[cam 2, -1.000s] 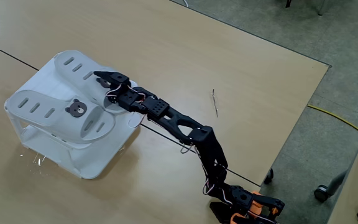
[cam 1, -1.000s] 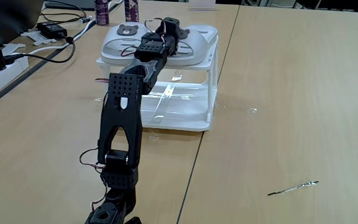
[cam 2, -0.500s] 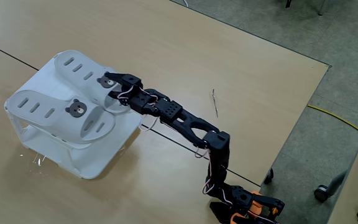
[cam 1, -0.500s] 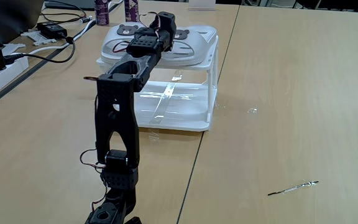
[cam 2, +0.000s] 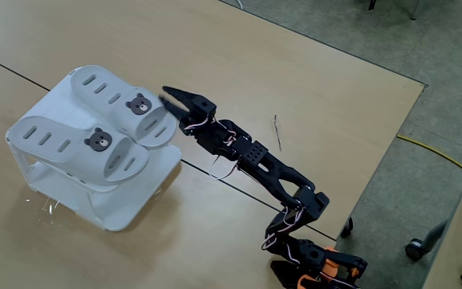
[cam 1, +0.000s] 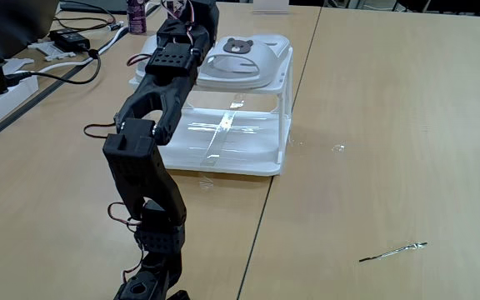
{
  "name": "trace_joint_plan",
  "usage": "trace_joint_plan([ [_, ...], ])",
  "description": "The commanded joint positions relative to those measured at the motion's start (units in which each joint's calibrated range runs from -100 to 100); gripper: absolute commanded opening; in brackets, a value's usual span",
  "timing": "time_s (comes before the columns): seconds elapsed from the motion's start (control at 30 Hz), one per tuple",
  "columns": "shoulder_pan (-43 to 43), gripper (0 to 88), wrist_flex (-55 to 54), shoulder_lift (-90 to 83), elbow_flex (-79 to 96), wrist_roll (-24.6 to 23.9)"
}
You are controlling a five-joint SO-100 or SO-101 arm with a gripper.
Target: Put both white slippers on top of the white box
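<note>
In a fixed view the claw point(cam 2: 169, 93) is seen clear of the load, its jaws slightly apart and nothing held between them. It is found just off the near edge of the white box point(cam 2: 127, 213), beside the toe of the nearer slipper and not touching it. From the claw, the white slippers point(cam 2: 123, 108) lie directly ahead, in line with the outstretched arm. Their long axes run parallel to each other and roughly along the arm's reach, toes toward the claw, heels toward the far edge of the box top.

Count: 2 slippers, both resting flat on the box top, side by side and touching or nearly so. 1 bear badge is noted on each. 1 box is recorded, standing on the table point(cam 2: 295, 72), its lower shelf bare. 1 arm, 1 claw.

In a fixed view from table level, 1 slipper point(cam 1: 244, 60) is confirmed on the white box point(cam 1: 248, 162), with the arm rising in front of the other. The claw's fingertips cannot be made out there.

Judgement: placement appears complete; the coming move is judged a straight withdrawal away from the toes, with no lateral sweep, so the nearer slipper is not dragged off the edge.

Farther off, a thin metal rod point(cam 2: 277, 131) is noted lying on the table, well apart from the box.
</note>
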Motion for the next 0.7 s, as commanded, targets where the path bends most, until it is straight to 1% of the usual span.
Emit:
trace_joint_plan([
  [0.0, 0.4, 0.8, -21.7, -3.9, 2.6, 0.4],
  [0.13, 0.5, 0.8, -56.8, -4.4, 12.6, 0.4],
  [0.23, 1.5, 0.7, -80.1, -4.5, 16.8, 0.4],
  [0.33, 1.7, 0.7, -96.4, -4.9, 17.6, 0.4],
  [0.37, 1.7, 0.7, -100.1, -6.3, 17.7, 0.4],
  [0.43, 1.7, 0.7, -100.4, -12.9, 19.7, 0.4],
  [0.47, 1.7, 0.7, -100.3, -17.6, 23.4, 0.4],
  [0.57, 1.7, 0.7, -100.2, -36.8, 44.1, 0.4],
  [0.67, 1.5, 0.7, -100.1, -52.6, 62.1, 0.4],
])
